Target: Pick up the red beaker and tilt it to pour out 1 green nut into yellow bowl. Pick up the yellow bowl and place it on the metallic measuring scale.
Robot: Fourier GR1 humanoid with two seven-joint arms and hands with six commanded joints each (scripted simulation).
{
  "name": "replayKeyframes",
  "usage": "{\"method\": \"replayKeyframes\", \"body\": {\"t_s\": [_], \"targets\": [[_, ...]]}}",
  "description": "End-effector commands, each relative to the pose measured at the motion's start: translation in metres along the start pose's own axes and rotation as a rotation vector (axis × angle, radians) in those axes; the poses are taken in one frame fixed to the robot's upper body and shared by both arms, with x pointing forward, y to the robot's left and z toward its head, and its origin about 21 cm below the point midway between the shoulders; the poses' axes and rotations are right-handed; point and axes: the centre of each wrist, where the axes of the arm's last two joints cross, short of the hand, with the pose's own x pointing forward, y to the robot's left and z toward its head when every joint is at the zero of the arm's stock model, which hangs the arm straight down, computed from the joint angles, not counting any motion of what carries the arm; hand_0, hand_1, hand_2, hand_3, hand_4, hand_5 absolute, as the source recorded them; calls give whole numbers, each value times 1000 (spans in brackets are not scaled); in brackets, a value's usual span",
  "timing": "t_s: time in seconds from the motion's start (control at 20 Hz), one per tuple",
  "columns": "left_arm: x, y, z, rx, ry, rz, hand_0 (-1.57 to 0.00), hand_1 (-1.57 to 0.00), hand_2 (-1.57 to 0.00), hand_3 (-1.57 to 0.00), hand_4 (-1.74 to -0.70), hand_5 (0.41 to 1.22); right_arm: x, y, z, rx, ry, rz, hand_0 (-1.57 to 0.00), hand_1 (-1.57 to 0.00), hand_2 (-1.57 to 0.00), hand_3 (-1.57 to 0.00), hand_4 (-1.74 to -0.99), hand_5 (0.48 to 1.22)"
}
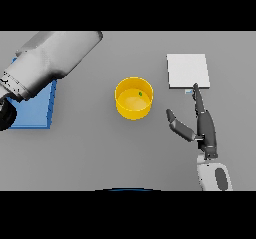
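Close to the viewer at left, the left arm (47, 63) is raised over a blue tray (35, 110), its hand hidden. A green nut (140, 94) is held in the yellow bowl (133, 98) at centre. The right hand (204, 125) is spread open, one fingertip touching the white scale (187, 71).

Yellow bowl (133, 99), green nut (140, 94), white scale (187, 70), blue tray (35, 110).
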Motion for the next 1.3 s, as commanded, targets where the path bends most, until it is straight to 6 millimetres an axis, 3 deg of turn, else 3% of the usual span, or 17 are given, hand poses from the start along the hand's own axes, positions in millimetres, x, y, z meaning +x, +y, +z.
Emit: {"method": "replayKeyframes", "body": {"t_s": [0.0, 0.1, 0.25, 0.45, 0.6, 0.75, 0.95, 1.25], "targets": [[-12, 3, 1, -9, 57, 50, -1571, -1571, -1515, -1300, -1709, 1221, -1, -1, 1, 8, -3, -19, 1, 1, 1, 1, -1182, 593], [-44, -4, 7, -14, 151, 202, -1571, -1571, -1535, -1397, -1720, 1221, -2, 0, 1, 16, -1, -40, 1, 1, 1, 1, -1193, 597], [-81, -49, 24, -50, 359, 555, -1571, -1571, -1553, -1365, -1729, 1221, -4, 1, -1, 17, -4, -35, 1, 1, 1, 1, -1209, 593], [-104, -118, 55, 7, 518, 962, -1571, -1571, -1563, -1396, -1736, 1221, -7, -4, -2, 26, -20, -28, 1, 1, 1, 1, -1222, 587], [-104, -162, 77, 49, 647, 1170, -1571, -1571, -1567, -1428, -1739, 1221, -6, -9, -3, 39, -30, -26, 1, 1, 1, 1, -1226, 587], [-88, -204, 96, 74, 829, 1339, -1571, -1571, -1569, -1432, -1740, 1221, -6, -7, -2, 47, -37, -19, 1, 1, 1, 1, -1217, 599], [-50, -245, 116, 49, 1009, 1505, -1571, -1571, -1570, -1458, -1740, 1221, -4, -8, -5, 61, -26, 18, 1, 1, 1, 1, -1210, 631], [23, -265, 150, -4, 1121, 1622, -1571, -1571, -1571, -1449, -1741, 1221, -3, -5, 0, 80, -27, 22, 1, 1, 1, 1, -1215, 664]]}}
